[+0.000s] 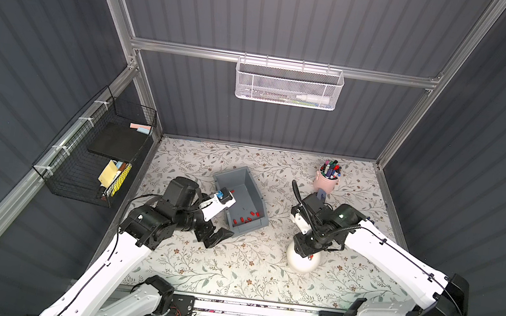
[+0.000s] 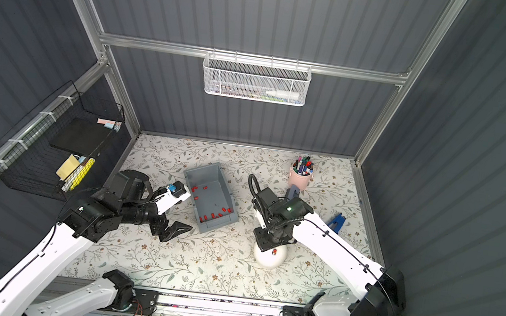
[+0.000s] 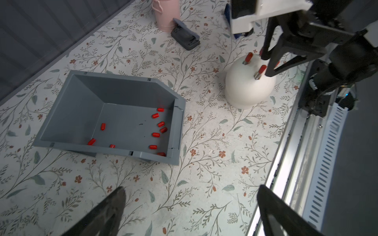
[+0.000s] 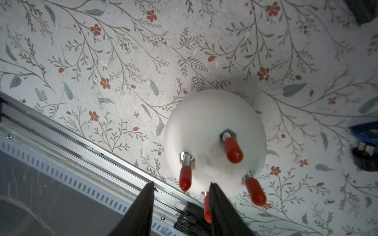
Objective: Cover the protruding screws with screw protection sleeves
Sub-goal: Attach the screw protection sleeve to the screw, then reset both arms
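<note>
The near strip of the bench (image 1: pixel 245 275) lies bare from the left tool (image 1: pixel 220 239) across to the white dome (image 1: pixel 300 264), and a clear lane runs between the grey bin (image 1: pixel 231 176) and the dome. Over the dome the way is barred by the right tool (image 4: pixel 182 185), hanging among four screws (image 4: pixel 225 135) capped with red sleeves (image 4: pixel 233 151). The pink pen cup (image 1: pixel 322 183) and a dark grey object (image 3: pixel 185 37) just beside it take up the far right.

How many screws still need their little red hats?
Probably none. Done: all four screws on the white dome wear red sleeves, three in plain sight. In hand: the fourth sleeve, half hidden, sits between the right gripper's parted jaws; the left gripper is open and empty. Left: likely just lifting the right gripper away. Spare sleeves lie in the grey bin.
</note>
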Action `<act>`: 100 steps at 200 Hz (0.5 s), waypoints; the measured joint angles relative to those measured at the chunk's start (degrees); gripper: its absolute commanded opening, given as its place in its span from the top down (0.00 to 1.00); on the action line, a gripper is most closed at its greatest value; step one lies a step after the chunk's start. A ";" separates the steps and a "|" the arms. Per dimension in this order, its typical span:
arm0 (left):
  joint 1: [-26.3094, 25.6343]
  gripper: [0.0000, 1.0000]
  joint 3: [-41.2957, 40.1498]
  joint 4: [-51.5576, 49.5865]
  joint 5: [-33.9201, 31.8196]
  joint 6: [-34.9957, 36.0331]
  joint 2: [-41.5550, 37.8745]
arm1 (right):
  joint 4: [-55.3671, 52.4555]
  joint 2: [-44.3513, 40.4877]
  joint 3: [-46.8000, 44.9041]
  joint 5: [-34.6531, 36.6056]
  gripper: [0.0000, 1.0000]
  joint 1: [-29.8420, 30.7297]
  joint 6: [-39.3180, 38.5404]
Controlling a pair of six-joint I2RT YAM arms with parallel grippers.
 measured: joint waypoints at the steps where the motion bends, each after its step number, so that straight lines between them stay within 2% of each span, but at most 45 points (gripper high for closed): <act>1: 0.00 0.01 -0.04 0.02 -0.50 -0.07 0.02 | -0.02 -0.02 0.09 0.02 0.48 0.00 0.22; 40: 2.03 0.01 -1.77 1.62 -19.50 -7.61 3.74 | 1.25 -3.67 5.64 1.73 0.43 -3.37 0.68; 62: 8.50 0.00 -5.95 2.64 -27.26 -15.72 6.12 | 6.62 -10.47 6.12 3.13 0.58 -9.94 0.59; 80: 13.05 0.01 -12.52 5.11 -33.33 -21.14 6.29 | 12.87 -16.55 3.96 4.11 0.61 -15.93 0.98; 91: 14.21 0.01 -16.83 6.99 -37.38 -23.32 6.40 | 17.94 -19.39 1.09 4.44 0.59 -19.45 0.87; 100: 14.38 0.01 -20.55 8.90 -40.85 -24.92 6.86 | 22.36 -21.14 -1.99 4.87 0.49 -22.27 0.57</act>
